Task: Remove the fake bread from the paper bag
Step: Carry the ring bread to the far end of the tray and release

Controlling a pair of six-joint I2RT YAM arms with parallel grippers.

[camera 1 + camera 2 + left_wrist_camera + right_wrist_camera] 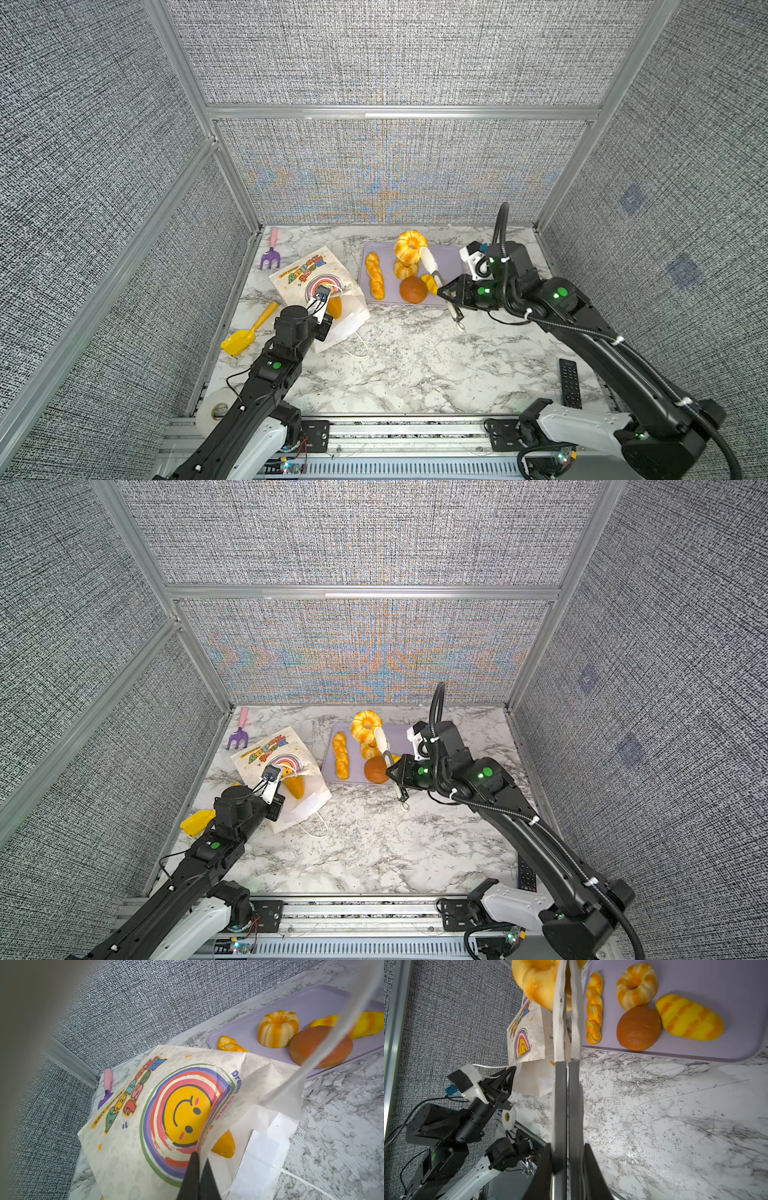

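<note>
**One loaf in the bag, a ring bun in the tongs**

The left gripper (197,1159) is pinched tight on the upper edge of the paper bag (305,274), which lies open. A golden loaf (225,1145) shows in the bag's mouth. On the lilac tray (386,253) lie a braided stick (375,276), a brown bun (413,289) and a striped roll (429,282). The right gripper (445,291) clamps tongs (430,262), whose tips grip a ring bun (410,246) near the tray's far edge.
</note>
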